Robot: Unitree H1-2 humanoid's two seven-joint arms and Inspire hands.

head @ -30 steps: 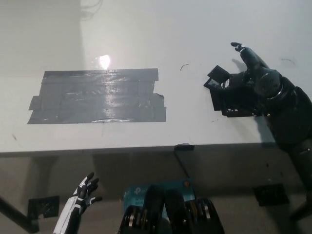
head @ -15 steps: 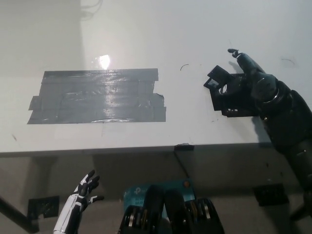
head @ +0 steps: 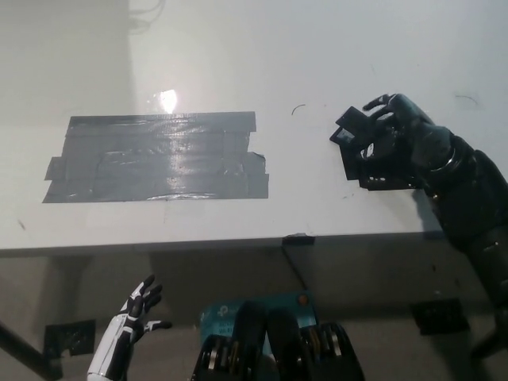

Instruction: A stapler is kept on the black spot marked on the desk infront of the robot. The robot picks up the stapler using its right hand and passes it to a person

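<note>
A: Item one, the stapler (head: 367, 149). Location?

B: Black, on the white desk (head: 238, 48), near its right front edge, lying on a small black mark. It sat well to the right of the large grey tape patch (head: 155, 157), apart from it. Its upper end pointed toward the picture's upper left.

A: Item two, the right hand (head: 405, 135).

B: Black, entered from the right, set over and behind the stapler. Against the views a second and half a second earlier, the fingers had changed: then one finger stood straight out beyond the stapler's far end; in this view the fingers (head: 379, 103) were curled down over the stapler's top. They looked wrapped about it, though black on black made the contact hard to confirm. I recorded them as closing on the stapler, grip not proven.

A: Had the stapler itself moved?

B: No visible shift. It lay in the same spot and at the same angle in all three views.

A: Meaning for the task?

B: In my judgement, the reach was finished and the grasp was under way. The lift and the handover remained. No person appeared in view to receive it.

A: Item three, the left hand (head: 136, 313).

B: White, resting low at the lower left, below the desk's front edge, fingers spread and holding nothing.
</note>
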